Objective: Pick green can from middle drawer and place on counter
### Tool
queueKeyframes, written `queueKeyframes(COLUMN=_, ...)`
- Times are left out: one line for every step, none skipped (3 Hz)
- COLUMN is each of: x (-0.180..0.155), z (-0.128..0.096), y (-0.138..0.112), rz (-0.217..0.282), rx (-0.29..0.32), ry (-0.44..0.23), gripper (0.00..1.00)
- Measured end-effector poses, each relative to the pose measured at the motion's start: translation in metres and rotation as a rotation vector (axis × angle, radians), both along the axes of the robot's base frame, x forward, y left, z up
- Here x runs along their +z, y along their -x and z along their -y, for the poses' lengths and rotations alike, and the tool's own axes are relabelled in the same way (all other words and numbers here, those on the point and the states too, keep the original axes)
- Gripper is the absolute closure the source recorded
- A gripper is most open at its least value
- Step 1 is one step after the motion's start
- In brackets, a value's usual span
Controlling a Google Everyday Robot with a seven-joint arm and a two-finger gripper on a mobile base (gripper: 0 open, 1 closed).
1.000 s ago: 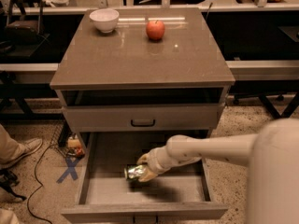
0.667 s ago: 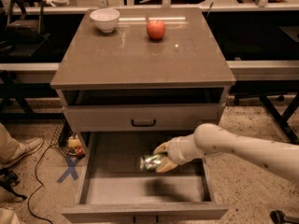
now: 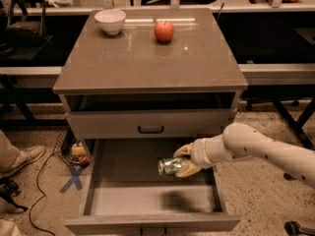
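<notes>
A speckled floor runs under a drawer cabinet whose glossy grey-brown counter (image 3: pixel 147 58) carries a white bowl (image 3: pixel 110 20) at the back left and a red apple (image 3: pixel 164 31) near the back middle. Below the slab sits a shallower drawer front with a black bar handle (image 3: pixel 150 129), and under that the middle drawer (image 3: pixel 123 203) is pulled out wide towards the camera.

My arm reaches in from the right, and my gripper (image 3: pixel 181 162) hangs over the rear right part of that drawer. Its tan fingers are clamped around the green can (image 3: pixel 170 166), which lies on its side with the silver end pointing left. The can is clear of the drawer floor, with its dark shadow (image 3: pixel 174 200) falling on the floor in front of it.

A second ago the can sat lower and further left, close to the floor. Since then I have carried it up and to the right. The bowl and apple have not moved.
</notes>
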State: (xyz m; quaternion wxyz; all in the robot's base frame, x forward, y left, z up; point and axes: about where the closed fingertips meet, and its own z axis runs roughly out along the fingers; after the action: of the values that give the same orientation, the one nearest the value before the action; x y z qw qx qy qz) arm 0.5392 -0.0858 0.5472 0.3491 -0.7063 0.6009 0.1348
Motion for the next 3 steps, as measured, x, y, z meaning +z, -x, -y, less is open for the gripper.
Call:
queueKeyframes(x=0.031, z=0.017, y=0.003, rz=0.031, rx=-0.015, ry=0.014, gripper=1.00)
queueKeyframes(x=0.098, z=0.045, y=0.009, rz=0.089, rx=-0.031, ry=0.028, gripper=1.00)
queueKeyframes(x=0.179, z=0.069, y=0.011, rz=0.153, rx=-0.036, ry=0.049, gripper=1.00)
